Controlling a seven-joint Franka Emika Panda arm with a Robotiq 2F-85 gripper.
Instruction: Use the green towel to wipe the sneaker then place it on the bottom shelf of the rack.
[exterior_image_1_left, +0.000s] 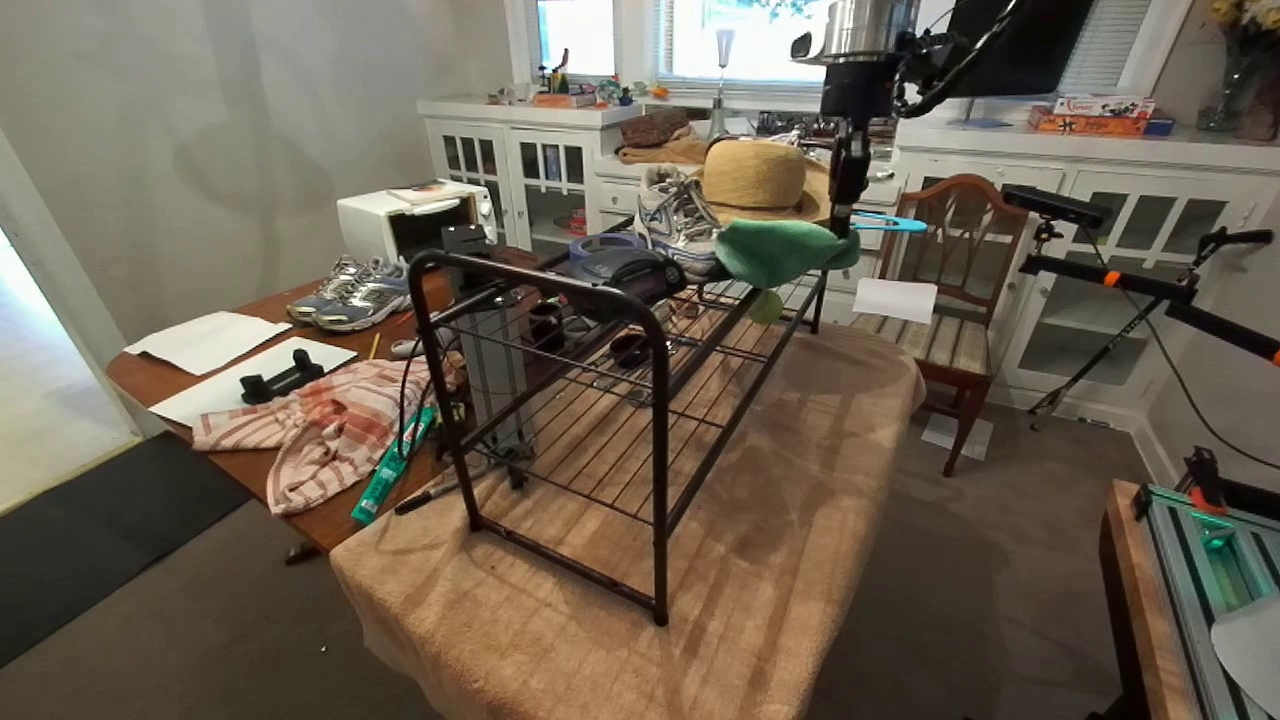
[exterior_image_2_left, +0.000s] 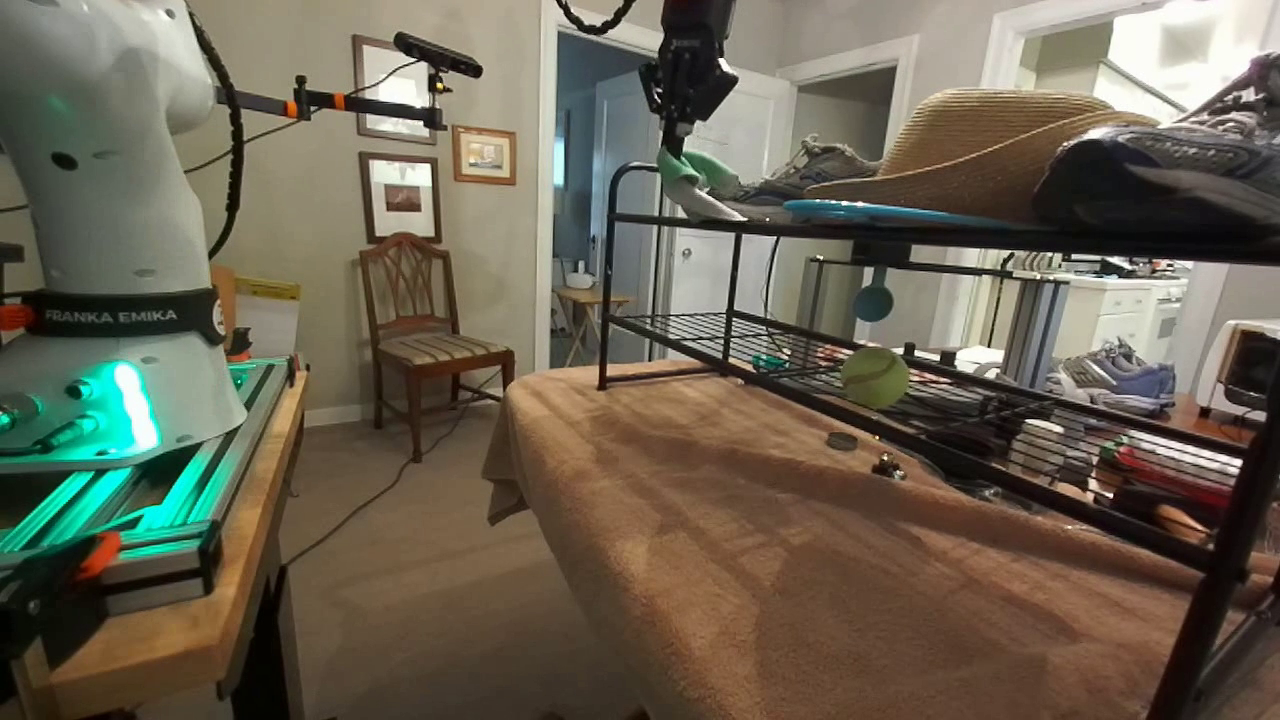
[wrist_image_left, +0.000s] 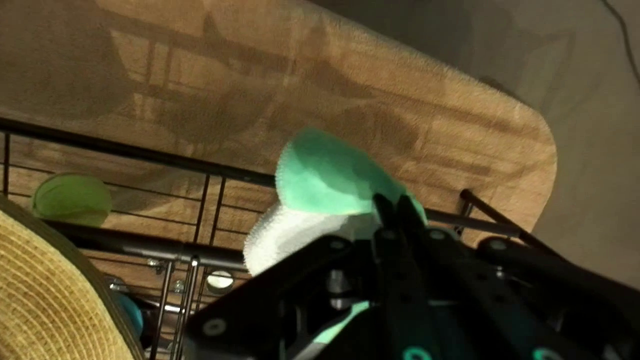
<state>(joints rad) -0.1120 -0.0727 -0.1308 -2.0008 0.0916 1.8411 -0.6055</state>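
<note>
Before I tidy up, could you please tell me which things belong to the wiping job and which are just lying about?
For the job:
gripper, holding the green towel
sneakers atop the rack (which one, I can't tell)
bottom shelf

Just lying about:
straw hat
tennis ball
striped cloth

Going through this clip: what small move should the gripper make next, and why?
I'd probably ease the gripper toward the nearest sneaker, bringing the green towel against it for a wipe. The towel is pinched between the fingertips and, in both exterior views, shows close to that sneaker, which sits atop the rack; whether they touch is not clear.
</note>
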